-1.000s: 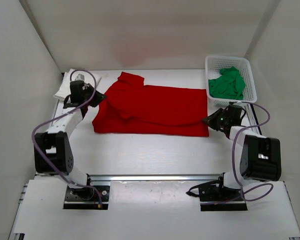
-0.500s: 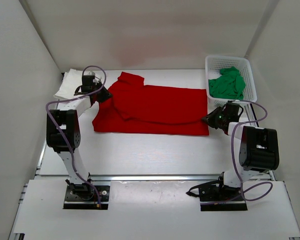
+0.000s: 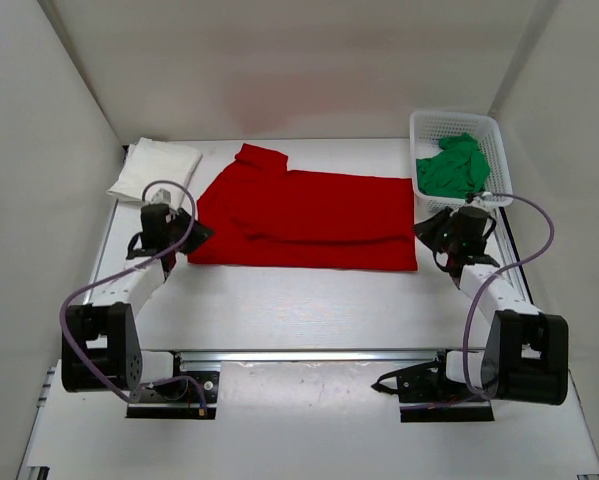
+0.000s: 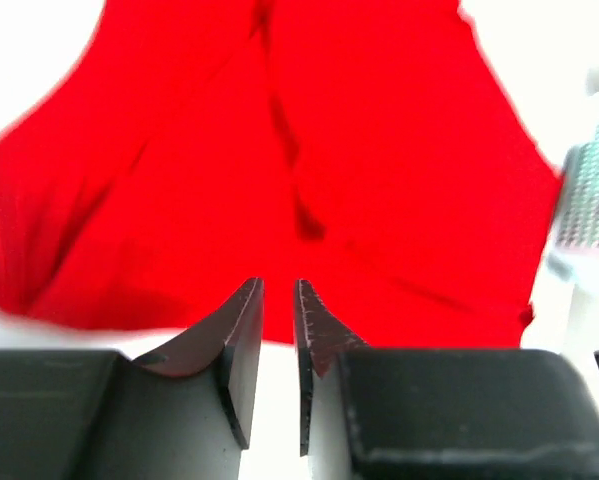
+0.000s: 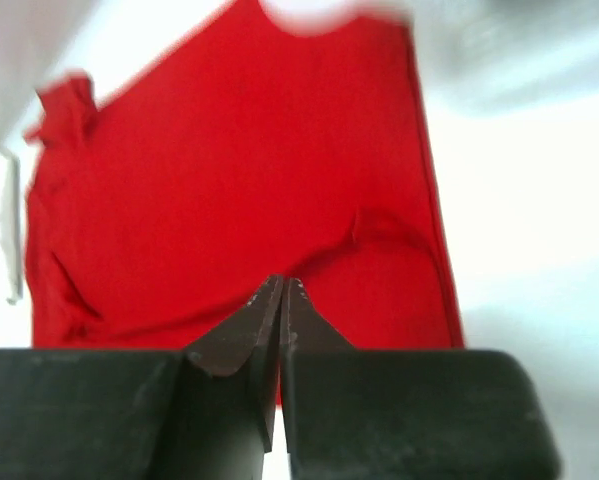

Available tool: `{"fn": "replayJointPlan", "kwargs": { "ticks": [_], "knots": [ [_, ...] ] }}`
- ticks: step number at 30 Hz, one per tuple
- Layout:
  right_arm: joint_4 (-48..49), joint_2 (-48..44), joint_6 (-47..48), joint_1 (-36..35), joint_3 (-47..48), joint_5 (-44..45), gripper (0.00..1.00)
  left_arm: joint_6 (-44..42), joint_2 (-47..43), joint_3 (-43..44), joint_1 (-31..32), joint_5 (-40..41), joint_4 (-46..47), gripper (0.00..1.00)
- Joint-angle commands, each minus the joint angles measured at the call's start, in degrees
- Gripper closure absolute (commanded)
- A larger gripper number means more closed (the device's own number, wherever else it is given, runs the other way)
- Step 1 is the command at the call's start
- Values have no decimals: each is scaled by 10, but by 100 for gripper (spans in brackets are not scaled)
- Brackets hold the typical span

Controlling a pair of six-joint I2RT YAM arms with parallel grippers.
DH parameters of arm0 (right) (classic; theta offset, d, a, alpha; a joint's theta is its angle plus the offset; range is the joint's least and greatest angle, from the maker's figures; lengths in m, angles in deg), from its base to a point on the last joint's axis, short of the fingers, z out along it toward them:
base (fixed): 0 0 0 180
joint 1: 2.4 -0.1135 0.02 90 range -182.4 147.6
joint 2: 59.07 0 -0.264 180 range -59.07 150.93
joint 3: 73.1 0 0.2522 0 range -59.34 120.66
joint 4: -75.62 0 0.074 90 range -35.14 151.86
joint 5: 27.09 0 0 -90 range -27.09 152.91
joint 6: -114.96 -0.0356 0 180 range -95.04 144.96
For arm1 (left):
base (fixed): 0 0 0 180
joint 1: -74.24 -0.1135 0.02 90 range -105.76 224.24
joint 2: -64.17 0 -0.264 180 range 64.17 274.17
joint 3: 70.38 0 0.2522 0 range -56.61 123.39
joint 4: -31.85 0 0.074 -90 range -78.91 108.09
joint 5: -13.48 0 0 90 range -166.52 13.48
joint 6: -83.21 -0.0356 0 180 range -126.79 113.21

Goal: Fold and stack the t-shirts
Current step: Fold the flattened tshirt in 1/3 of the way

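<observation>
The red t-shirt [image 3: 309, 215] lies spread flat across the middle of the table, one sleeve sticking out at its upper left. It fills the left wrist view [image 4: 279, 150] and the right wrist view [image 5: 239, 190]. A white t-shirt [image 3: 156, 168] sits folded at the back left. The green t-shirt [image 3: 454, 165] is bunched in the basket. My left gripper [image 3: 191, 235] hovers at the red shirt's lower left corner, jaws a narrow gap apart [image 4: 279, 300], nothing between them. At the shirt's right edge, my right gripper [image 3: 426, 232] is shut [image 5: 282, 287], holding nothing.
A white lattice basket [image 3: 419, 125] stands at the back right, and its wall also shows in the left wrist view [image 4: 589, 195]. White walls enclose the table on three sides. The arm bases and a metal rail [image 3: 309, 355] run along the near edge.
The left gripper has moved away from the sleeve at the shirt's upper left, opened slightly and moved down to the lower left corner. The right gripper drew back a little, still shut.
</observation>
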Motion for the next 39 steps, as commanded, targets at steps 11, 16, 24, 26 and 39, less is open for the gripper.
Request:
{"fn": "replayJointPlan", "kwargs": {
  "ticks": [11, 16, 24, 26, 39],
  "knots": [
    [-51, 5, 76, -26, -81, 113, 63, 18, 3, -97, -56, 22, 29, 43],
    [-71, 13, 77, -33, -65, 131, 60, 20, 28, -94, -73, 23, 17, 43],
    [-95, -5, 75, -55, -72, 188, 61, 24, 56, -102, -76, 19, 36, 57],
    [-94, 5, 80, -49, -71, 171, 60, 28, 64, -102, -80, 3, 42, 65],
    [-91, -22, 47, -8, -108, 68, 100, 47, 58, -164, -188, -112, 27, 100]
  ]
}}
